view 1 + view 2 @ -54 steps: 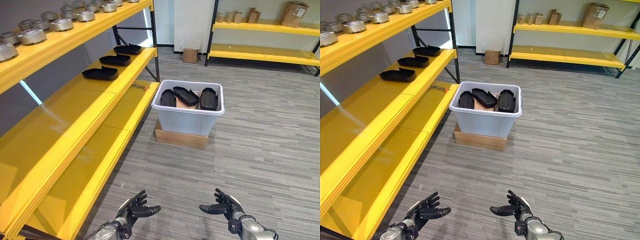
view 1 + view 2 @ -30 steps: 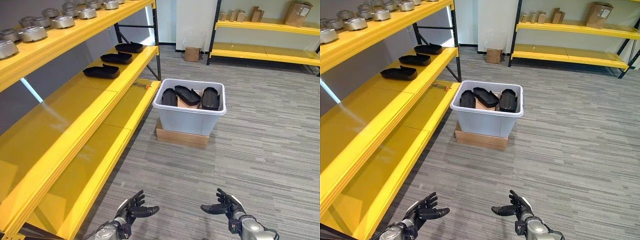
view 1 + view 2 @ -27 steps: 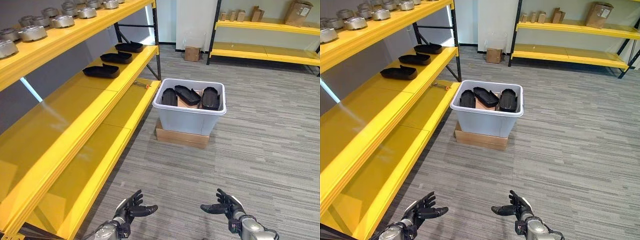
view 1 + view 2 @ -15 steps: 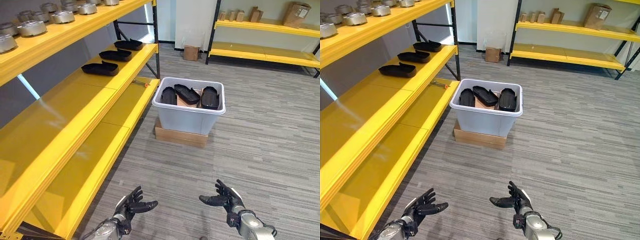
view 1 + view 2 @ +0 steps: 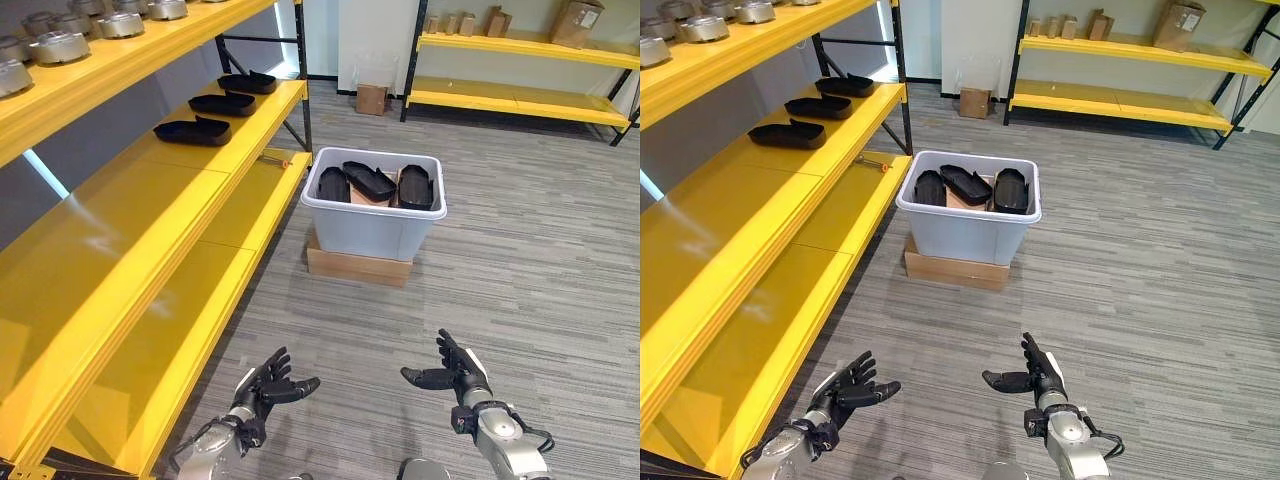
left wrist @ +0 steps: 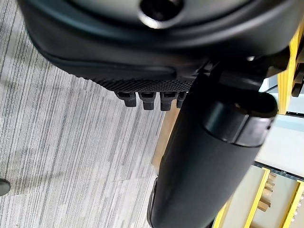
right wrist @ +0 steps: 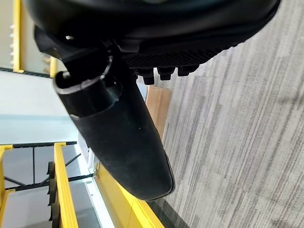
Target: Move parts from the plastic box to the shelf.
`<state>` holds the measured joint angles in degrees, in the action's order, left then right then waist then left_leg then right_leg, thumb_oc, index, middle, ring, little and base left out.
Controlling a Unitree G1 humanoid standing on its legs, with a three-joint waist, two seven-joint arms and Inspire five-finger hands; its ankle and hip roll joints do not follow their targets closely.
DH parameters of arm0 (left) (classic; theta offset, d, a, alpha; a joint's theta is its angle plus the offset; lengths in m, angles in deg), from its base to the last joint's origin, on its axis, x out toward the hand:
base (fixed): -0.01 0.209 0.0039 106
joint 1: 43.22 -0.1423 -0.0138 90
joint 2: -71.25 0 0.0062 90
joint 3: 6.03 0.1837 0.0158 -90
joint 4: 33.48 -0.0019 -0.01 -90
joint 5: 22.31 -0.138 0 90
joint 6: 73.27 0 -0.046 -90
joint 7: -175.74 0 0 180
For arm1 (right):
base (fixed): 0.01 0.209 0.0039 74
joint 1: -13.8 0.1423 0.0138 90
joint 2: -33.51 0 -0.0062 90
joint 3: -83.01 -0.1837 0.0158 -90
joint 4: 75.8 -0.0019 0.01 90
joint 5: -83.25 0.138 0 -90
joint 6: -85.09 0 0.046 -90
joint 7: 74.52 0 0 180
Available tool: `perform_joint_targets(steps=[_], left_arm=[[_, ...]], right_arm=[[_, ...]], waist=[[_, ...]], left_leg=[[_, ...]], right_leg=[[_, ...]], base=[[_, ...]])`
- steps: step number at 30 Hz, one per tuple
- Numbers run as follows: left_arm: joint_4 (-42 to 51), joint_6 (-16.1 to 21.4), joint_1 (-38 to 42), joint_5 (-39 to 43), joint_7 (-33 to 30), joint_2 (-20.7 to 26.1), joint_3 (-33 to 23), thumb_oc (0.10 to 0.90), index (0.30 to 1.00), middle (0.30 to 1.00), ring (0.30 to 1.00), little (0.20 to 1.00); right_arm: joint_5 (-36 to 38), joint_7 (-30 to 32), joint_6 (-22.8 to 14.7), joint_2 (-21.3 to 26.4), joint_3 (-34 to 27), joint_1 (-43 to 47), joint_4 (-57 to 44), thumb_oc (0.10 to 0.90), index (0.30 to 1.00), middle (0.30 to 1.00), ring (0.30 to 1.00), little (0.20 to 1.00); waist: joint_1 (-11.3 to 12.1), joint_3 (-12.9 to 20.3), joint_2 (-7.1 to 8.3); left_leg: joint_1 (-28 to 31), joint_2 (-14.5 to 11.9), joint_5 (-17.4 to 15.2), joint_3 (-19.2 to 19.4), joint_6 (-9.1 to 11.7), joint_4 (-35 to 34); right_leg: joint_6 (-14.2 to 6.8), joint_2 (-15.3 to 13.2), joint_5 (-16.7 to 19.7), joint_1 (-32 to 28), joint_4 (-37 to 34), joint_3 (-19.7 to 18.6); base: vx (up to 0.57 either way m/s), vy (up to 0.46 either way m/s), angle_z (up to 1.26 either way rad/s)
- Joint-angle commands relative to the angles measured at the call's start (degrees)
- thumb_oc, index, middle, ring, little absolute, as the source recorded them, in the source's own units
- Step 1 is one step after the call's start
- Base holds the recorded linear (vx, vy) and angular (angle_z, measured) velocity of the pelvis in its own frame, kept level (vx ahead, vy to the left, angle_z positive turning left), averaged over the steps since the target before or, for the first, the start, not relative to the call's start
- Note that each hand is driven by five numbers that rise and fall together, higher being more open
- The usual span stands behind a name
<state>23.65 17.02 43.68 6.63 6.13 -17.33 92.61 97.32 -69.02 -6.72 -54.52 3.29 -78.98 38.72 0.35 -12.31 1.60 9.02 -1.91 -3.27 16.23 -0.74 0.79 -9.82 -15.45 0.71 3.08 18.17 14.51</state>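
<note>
Floor: grey striped carpet stretches ahead of you, with a yellow shelf running along your left and a second yellow rack against the far wall.
Plastic box: a pale grey tub sits on a flat cardboard base just beside the shelf's lower deck, well ahead of both your hands.
Parts in the box: three black, elongated, shallow moulded pieces stand in the tub; the two outer ones lean on edge with their long axes running away from you, and the middle one lies tilted across a brown insert.
Parts on the shelf: three more black pieces lie flat in a row on the middle deck, spaced apart, each with its long axis across the deck.
Top deck: round metal castings line the upper level.
Left hand: your left hand hovers well above the carpet, fingers spread, holding nothing.
Right hand: your right hand hovers opposite it, fingers straight, thumb out, also empty.
</note>
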Motion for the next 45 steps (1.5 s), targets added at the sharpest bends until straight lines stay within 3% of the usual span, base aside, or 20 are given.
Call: perform_joint_targets(steps=[1, 3, 4, 5, 10, 11, 14, 19, 25, 33, 34, 37, 38, 40, 42, 43, 45], left_arm=[[6.85, 3.53, 4.01, 1.0, 0.76, 1.16, 1.28, 0.9, 1.0, 1.0, 1.0, 1.0], [6.87, 3.77, 3.95, 0.95, 0.64, 1.09, 1.68, 0.9, 1.0, 1.0, 1.0, 1.0], [6.95, 4.01, 3.72, 1.02, 1.16, 1.07, 2.14, 0.9, 1.0, 1.0, 1.0, 1.0], [7.06, 3.85, 3.28, 1.45, 1.94, 1.17, 2.42, 0.9, 1.0, 1.0, 1.0, 1.0], [8.8, 4.44, 2.42, -2.08, 5.64, 2.23, 5.52, 0.9, 1.0, 1.0, 1.0, 1.0], [10.05, 4.12, 2.86, -1.1, 5.58, 2.66, 6.24, 0.9, 1.0, 1.0, 1.0, 1.0], [11.59, 2.39, 3.27, 0.96, 4.08, 2.99, 6.38, 0.9, 1.0, 1.0, 1.0, 1.0], [13.76, 0.63, 1.31, 1.28, 4.28, 3.06, 5.62, 0.9, 1.0, 1.0, 1.0, 1.0], [14.71, 1.22, -0.62, 2.24, 5.12, 2.81, 6.14, 0.9, 1.0, 1.0, 1.0, 1.0], [16.35, 1.26, -1.93, 3.64, 4.18, 1.76, 6.79, 0.9, 1.0, 1.0, 1.0, 1.0], [15.17, 1.68, -1.82, 3.09, 4.25, 1.31, 7.33, 0.9, 1.0, 1.0, 1.0, 1.0], [14.41, 2.66, -1.83, 2.91, 2.74, 1.22, 7.53, 0.9, 1.0, 1.0, 1.0, 1.0], [13.64, 3.38, -1.59, 3.74, 0.59, 0.81, 7.28, 0.9, 1.0, 1.0, 1.0, 1.0], [13.21, 3.65, -1.35, 4.19, -0.3, 0.51, 7.03, 0.9, 1.0, 1.0, 1.0, 1.0], [12.67, 3.79, -0.49, 4.52, -1.45, -0.25, 5.73, 0.9, 1.0, 1.0, 1.0, 1.0], [12.64, 3.63, -0.18, 4.83, -1.47, -0.57, 5.27, 0.9, 1.0, 1.0, 1.0, 1.0], [13.25, 3.23, -0.13, 5.28, -1.3, -0.69, 4.78, 0.9, 1.0, 1.0, 1.0, 1.0]], right_arm=[[-4.22, 3.57, -9.6, 1.96, -2.87, 2.63, -7.23, 0.9, 1.0, 1.0, 1.0, 1.0], [-5.29, 4.58, -10.3, 1.98, -2.97, 2.43, -8.05, 0.9, 1.0, 1.0, 1.0, 1.0], [-6.67, 6.21, -11.06, 2.02, -3.19, 2.38, -9.08, 0.9, 1.0, 1.0, 1.0, 1.0], [-7.53, 7.6, -11.85, 2.17, -3.4, 2.17, -9.83, 0.9, 1.0, 1.0, 1.0, 1.0], [-11.31, 9.32, -13.99, 3.32, -3.91, 2.25, -12.56, 0.9, 1.0, 1.0, 1.0, 1.0], [-11.88, 9.62, -14.48, 4.7, -3.7, 1.93, -14.17, 0.9, 1.0, 1.0, 1.0, 1.0], [-12.45, 9.12, -14.19, 5.8, -3.33, 1.49, -15.05, 0.9, 1.0, 1.0, 1.0, 1.0], [-13.11, 8.53, -14.23, 6.71, -1.14, 2.4, -15.61, 0.9, 1.0, 1.0, 1.0, 1.0], [-14.72, 5.79, -12.66, 6.92, 1.63, 2.86, -15.29, 0.9, 1.0, 1.0, 1.0, 1.0], [-14.74, 5.75, -13.17, 8.51, 2.07, 1.99, -15.76, 0.9, 1.0, 1.0, 1.0, 1.0], [-14.48, 6.59, -14.23, 9.34, 2.1, 2.0, -16.01, 0.9, 1.0, 1.0, 1.0, 1.0], [-14.95, 8.49, -15.24, 10.28, 1.73, 1.58, -16.53, 0.9, 1.0, 1.0, 1.0, 1.0], [-14.21, 10.1, -15.74, 10.67, 1.29, 1.27, -16.83, 0.9, 1.0, 1.0, 1.0, 1.0], [-14.09, 10.76, -16.28, 10.82, 1.02, 1.19, -16.98, 0.9, 1.0, 1.0, 1.0, 1.0], [-14.62, 12.62, -17.87, 11.21, 0.08, 1.07, -17.88, 0.9, 1.0, 1.0, 1.0, 1.0], [-14.64, 13.88, -18.28, 11.19, -0.14, 1.08, -18.42, 0.9, 1.0, 1.0, 1.0, 1.0], [-16.05, 15.34, -18.79, 10.59, -0.88, 1.48, -19.21, 0.9, 1.0, 1.0, 1.0, 1.0]], waist=[[-1.33, 1.52, 0.35], [-1.49, 1.32, 0.7], [-1.49, 0.93, 1.34], [-1.57, 0.55, 1.42], [-2.09, -0.9, 1.83], [-2.68, -1.27, 1.7], [-3.42, -1.02, 2.06], [-3.1, 0.61, 1.7], [-3.66, 2.87, 1.06], [-3.84, 4.96, 0.3], [-3.98, 5.6, 0.12], [-4.5, 6.26, -0.32], [-4.91, 6.77, -0.53], [-5.07, 6.93, -0.43], [-5.03, 6.7, -0.13], [-4.89, 6.22, -0.92], [-4.89, 5.32, -1.07]], left_leg=[[-0.79, 3.2, -8.3, 0.85, -2.39, 6.57], [-0.7, 3.41, -9.13, 0.77, -2.38, 7.18], [-0.39, 3.85, -10.23, 0.6, -2.38, 7.69], [-0.27, 3.73, -11.29, 0.34, -2.4, 8.66], [-0.86, 2.91, -14.36, 0.22, -2.66, 13.59], [-1.98, 2.66, -15.85, -1.38, -2.75, 16.92], [-3.79, 2.3, -17.56, -2.15, -2.9, 21.28], [-2.51, 1.17, -19.16, 0.18, -3.05, 22.13], [-0.67, 0.15, -20.08, 2.32, -2.47, 23.14], [0.41, 0.49, -16.61, 1.67, -0.65, 26.09], [-0.52, 0.6, -13.42, 1.25, 0.77, 29.16], [-1.52, 0.35, -9.45, 1.14, 2.34, 32.89], [-2.34, -0.35, -5.8, 2.02, 3.73, 37.18], [-3.46, -1.18, -3.88, 2.87, 4.48, 41.54], [-8.26, -4.87, -2.39, 5.48, 5.08, 52.14], [-9.66, -6.56, -3.34, 5.0, 6.02, 53.32], [-9.53, -8.69, -4.97, 7.01, 5.13, 44.96]], right_leg=[[-1.12, 2.61, 2.42, 0.99, -4.23, -1.86], [-1.71, 1.23, 4.95, 1.55, -6.54, -2.04], [-2.52, -1.27, 8.9, 3.14, -9.11, -2.55], [-2.96, -2.64, 10.53, 3.59, -11.88, -2.27], [-3.22, -5.82, 12.34, 5.67, -16.85, -0.79], [-2.95, -5.06, 10.21, 4.99, -17.02, -2.51], [-2.52, -4.66, 8.26, 4.76, -15.62, -5.17], [-2.15, -2.34, 5.65, 4.92, -10.62, -2.81], [0.65, 0.85, 2.78, 5.24, -7.62, -1.81], [4.1, 5.25, -1.79, 5.03, -5.52, 0.15], [6.05, 7.66, -3.93, 4.29, -5.38, 0.69], [7.89, 10.02, -5.94, 3.18, -5.57, 0.62], [9.3, 11.32, -7.22, 2.23, -6.01, 0.67], [10.11, 11.77, -7.75, 1.64, -6.36, 0.71], [11.71, 12.37, -8.97, 0.13, -6.94, 1.0], [11.84, 13.39, -10.42, -0.92, -6.57, 0.64], [11.01, 13.15, -10.39, -2.09, -6.73, 0.63]], base=[[0.14, -0.059, 0.28], [0.15, -0.085, 0.4], [0.26, -0.121, 0.24], [0.31, -0.136, 0.09], [0.35, -0.1, 0.12], [0.38, -0.095, 0.13], [0.44, -0.108, 0.49], [0.46, -0.097, 0.25], [0.43, -0.045, -0.1], [0.3, -0.046, -0.06], [0.25, -0.083, -0.11], [0.23, -0.062, -0.12], [0.16, -0.052, -0.12], [0.12, -0.081, -0.1], [0.17, -0.093, 0.0], [0.22, 0.02, -0.02], [0.17, 0.112, -0.05]])
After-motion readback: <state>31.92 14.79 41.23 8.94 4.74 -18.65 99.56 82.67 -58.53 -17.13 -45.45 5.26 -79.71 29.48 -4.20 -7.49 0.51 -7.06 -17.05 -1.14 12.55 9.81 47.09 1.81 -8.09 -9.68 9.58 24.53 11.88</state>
